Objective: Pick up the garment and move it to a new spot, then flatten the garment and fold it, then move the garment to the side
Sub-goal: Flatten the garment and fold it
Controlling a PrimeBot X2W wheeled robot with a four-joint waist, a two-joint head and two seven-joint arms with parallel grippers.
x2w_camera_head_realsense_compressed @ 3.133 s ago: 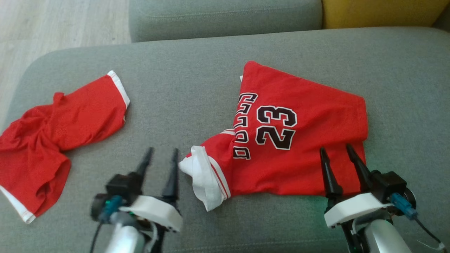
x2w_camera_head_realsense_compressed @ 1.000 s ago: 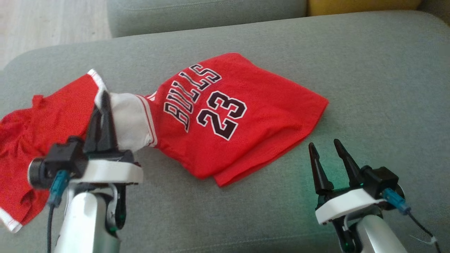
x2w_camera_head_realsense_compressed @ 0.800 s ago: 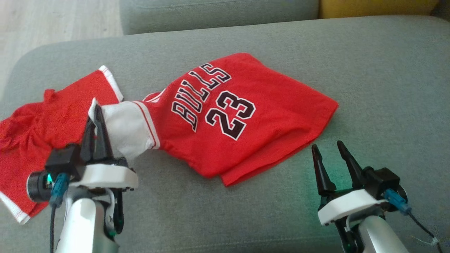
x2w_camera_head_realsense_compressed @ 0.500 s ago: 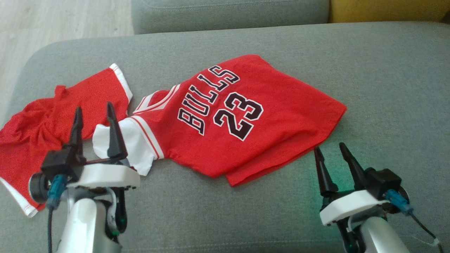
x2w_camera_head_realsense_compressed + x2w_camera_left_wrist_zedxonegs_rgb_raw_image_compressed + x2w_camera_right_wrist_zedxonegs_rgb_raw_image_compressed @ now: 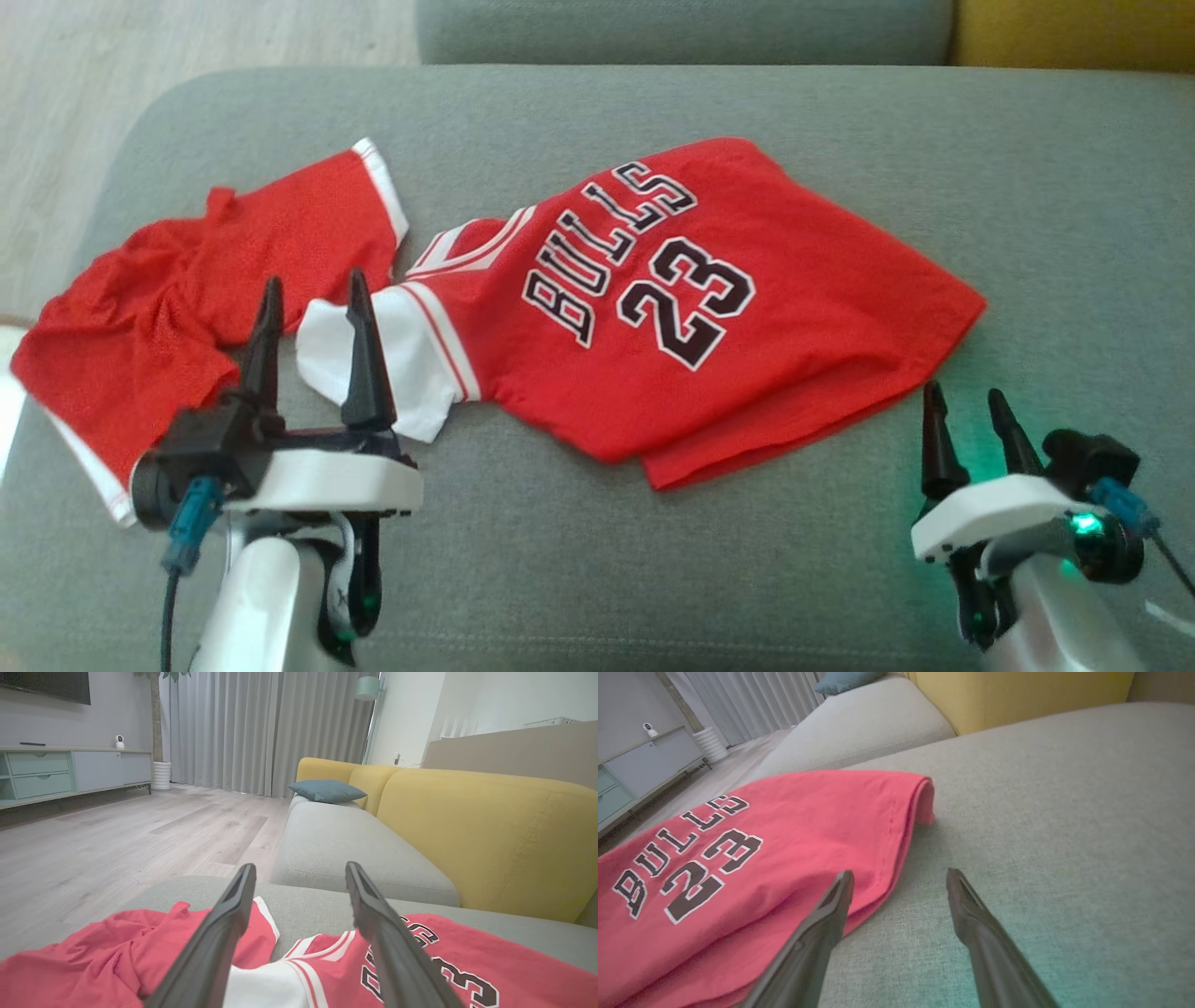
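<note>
A folded red jersey (image 5: 709, 308) with black "BULLS 23" lettering lies on the grey cushion (image 5: 653, 560), its white sleeve (image 5: 392, 359) pointing left. The jersey (image 5: 738, 858) fills the left of the right wrist view, and the jersey (image 5: 467, 970) is at the lower right of the left wrist view. My left gripper (image 5: 313, 285) stands open just in front of the white sleeve, nothing between its fingers. My right gripper (image 5: 962, 397) is open near the jersey's right corner, over bare cushion.
Red shorts (image 5: 187, 299) with white trim lie crumpled at the left, touching the sleeve. The shorts (image 5: 93, 961) also sit at the lower left of the left wrist view. Wooden floor (image 5: 140, 56) lies beyond the cushion's left edge. A yellow sofa back (image 5: 490, 830) rises behind.
My left gripper dragged the jersey left by its white sleeve, turning it, then opened and let the sleeve drop. The camera has shifted, so the whole scene sits further right.
</note>
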